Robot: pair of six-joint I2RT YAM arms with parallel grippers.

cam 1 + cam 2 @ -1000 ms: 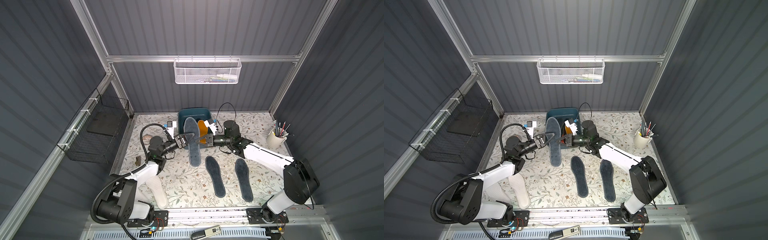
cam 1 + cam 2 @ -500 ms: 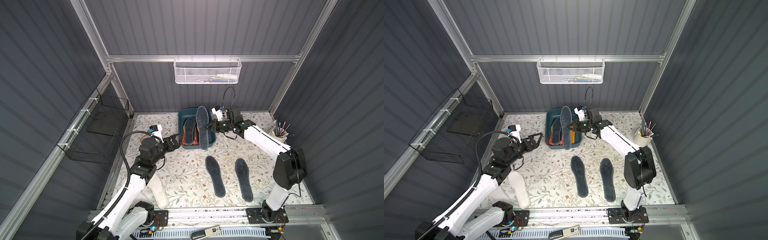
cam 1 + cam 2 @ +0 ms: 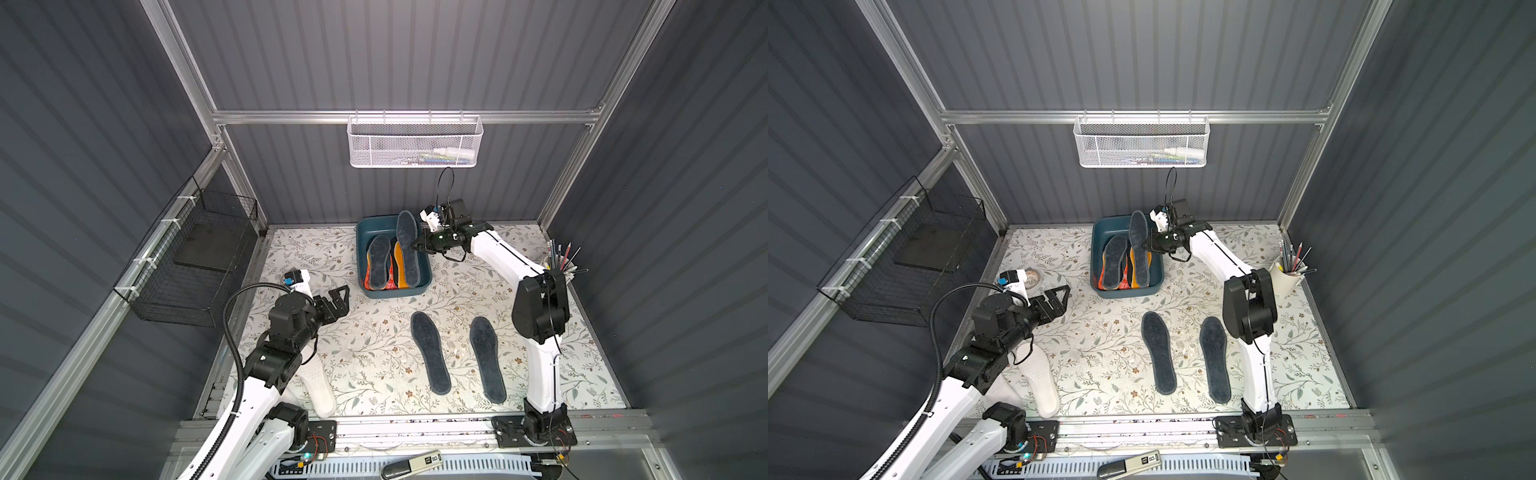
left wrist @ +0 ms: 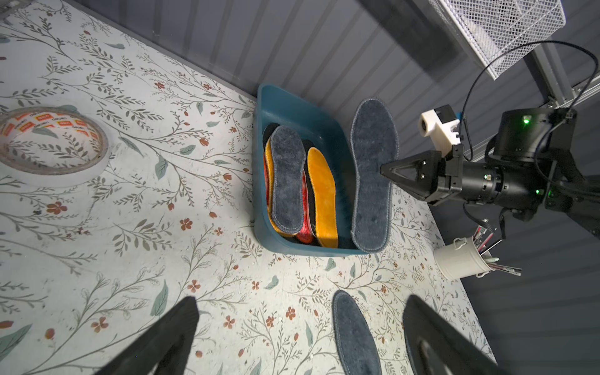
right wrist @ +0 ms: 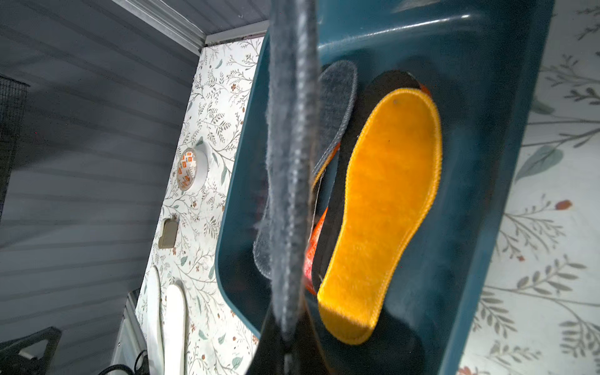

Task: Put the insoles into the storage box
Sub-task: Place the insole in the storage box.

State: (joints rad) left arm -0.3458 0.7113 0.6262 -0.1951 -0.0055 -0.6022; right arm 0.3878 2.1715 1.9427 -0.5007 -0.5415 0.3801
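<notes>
Floral-print tabletop [image 3: 374, 357], both arms reaching in from the near edge. Change from a second ago: left gripper [image 3: 337, 300] has let go of the fuzzy grey insole [image 3: 406, 249] and backed off to its own side of the table, jaws wide apart, nothing in them. Right gripper [image 3: 414, 246] now carries that insole alone, pinched shut on its long edge, and has swung it over the right side of the teal storage box [image 3: 390, 292]. Near end looks down inside the box, far end sticks up past the back rim. Handover looks done, so next is probably tilt flatter and release.

Already in the box: second grey insole [image 3: 378, 262], orange-yellow insole [image 3: 399, 264], red-orange mottled insole [image 4: 304, 207] underneath. Not yet boxed: two grey insoles [image 3: 430, 353] [image 3: 487, 359] on the table in front of the box, and two white insoles [image 3: 320, 390] by the left arm's base
</notes>
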